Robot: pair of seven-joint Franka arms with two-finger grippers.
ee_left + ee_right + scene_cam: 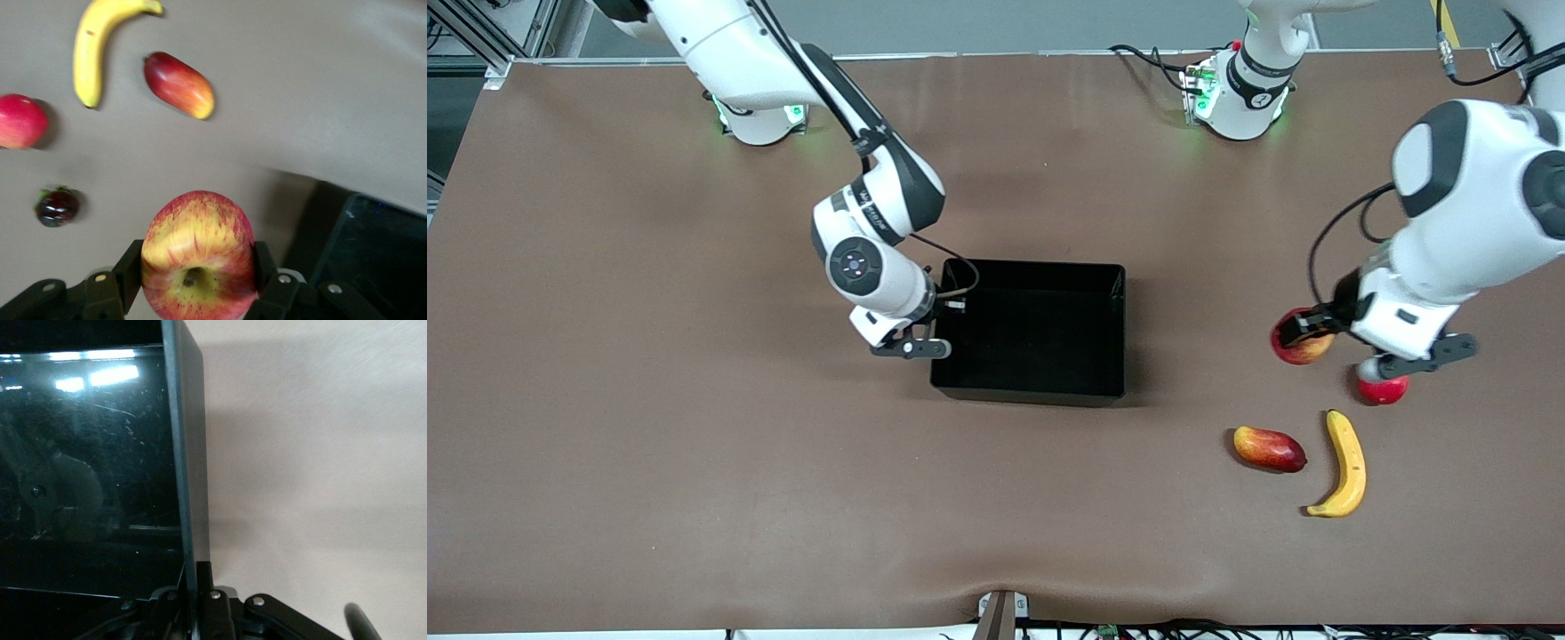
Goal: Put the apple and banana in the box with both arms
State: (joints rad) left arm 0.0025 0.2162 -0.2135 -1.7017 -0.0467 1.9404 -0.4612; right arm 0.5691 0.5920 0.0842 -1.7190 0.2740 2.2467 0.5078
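Right, nearest the front camera: banana [1343, 464] lies flat on the brown table [694, 444] toward my left arm's end, dark tip pointing away from the camera. Mango-like fruit [1269, 448] sits just beside it on the box side, not touching. Open mat all around both.

Plain red fruit [1383, 389] is farther from the camera than the banana, partly hidden under my left wrist. Left wrist view also shows a small dark berry-like item [57, 207] near it.

My left gripper [1303, 336] is clamped on the apple [198, 257], a pad on either side, stem dimple facing the wrist camera. It's over the mat between the box and the loose fruit, off the surface as far as I can tell. Box corner shows in that wrist view, with bare mat between it and the apple.

Box [1112, 329] sits mid-table, nothing inside. Bare mat between its wall and the fruit.

My right gripper [195, 600] sits at the box's end wall on my right arm's side, fingers pinched on that thin wall: one inside, one outside.
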